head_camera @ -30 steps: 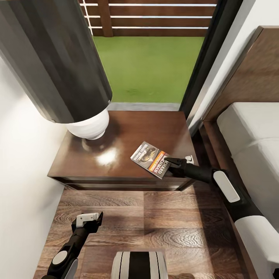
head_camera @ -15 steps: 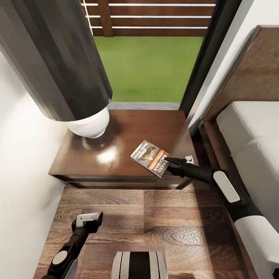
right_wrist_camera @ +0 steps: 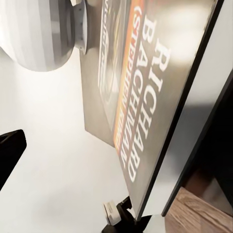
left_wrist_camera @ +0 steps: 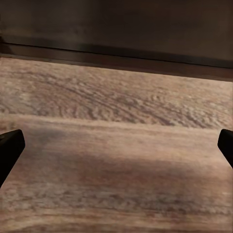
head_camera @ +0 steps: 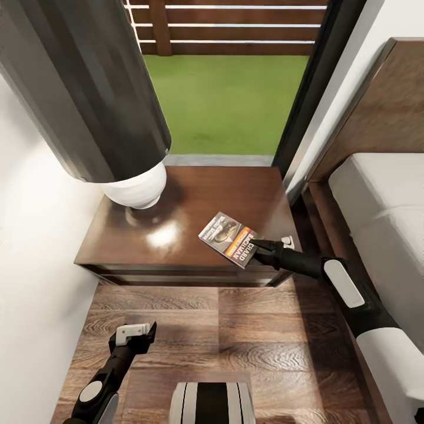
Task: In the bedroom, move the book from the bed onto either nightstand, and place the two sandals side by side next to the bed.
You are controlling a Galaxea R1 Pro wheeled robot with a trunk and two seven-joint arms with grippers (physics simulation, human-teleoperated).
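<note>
One book is all that's in play here, between the open fingers of the right claw and lying on the nightstand, near the front right edge, I'd guess so it lies flat away from the lamp. The left claw hangs spread apart and empty over the floor, out of the way.

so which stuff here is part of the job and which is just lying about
Job: book between the right gripper's open fingers; nightstand; bed.
Lying about: lamp, lawn, fence, wood floor; left gripper idle, open.
</note>
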